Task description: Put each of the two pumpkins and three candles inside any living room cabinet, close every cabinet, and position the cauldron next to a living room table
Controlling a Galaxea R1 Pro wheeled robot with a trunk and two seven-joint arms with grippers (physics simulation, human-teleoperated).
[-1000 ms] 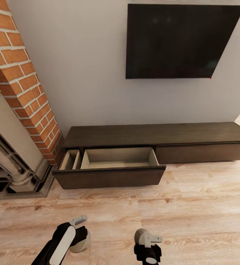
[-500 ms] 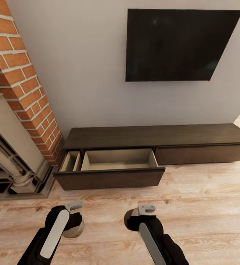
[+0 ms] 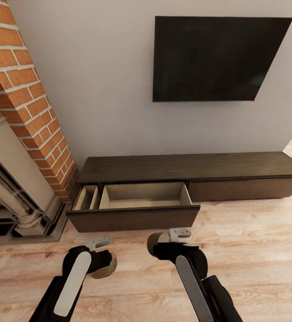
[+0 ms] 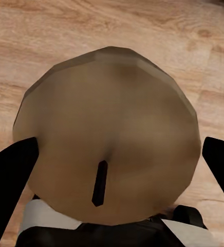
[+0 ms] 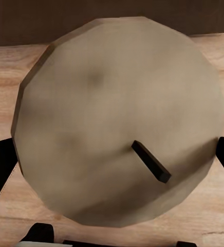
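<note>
I'm facing the cabinet (image 3: 186, 172) now, the long dark-brown unit low against the white wall, with the black screen (image 3: 217, 58) hung above it and the brick fireplace (image 3: 20, 103) off to my left. Its left drawer (image 3: 134, 205) stands pulled out over the plank floor (image 3: 253, 259), pale beige inside, and a narrow side compartment sits beside the wide one; both look bare from here.

My left end effector (image 3: 102, 258) is clamped on a candle (image 3: 104, 264), held low above the floor in front of the drawer. On the left wrist camera that candle (image 4: 109, 139) is a beige disc with a dark wick, black fingers (image 4: 9, 175) pressed to either side.

My right end effector (image 3: 163, 239) grips another candle (image 3: 154, 243), just short of the drawer front. The right wrist camera shows its flat top (image 5: 119, 118) and slanted wick, the dark cabinet front just beyond it.
</note>
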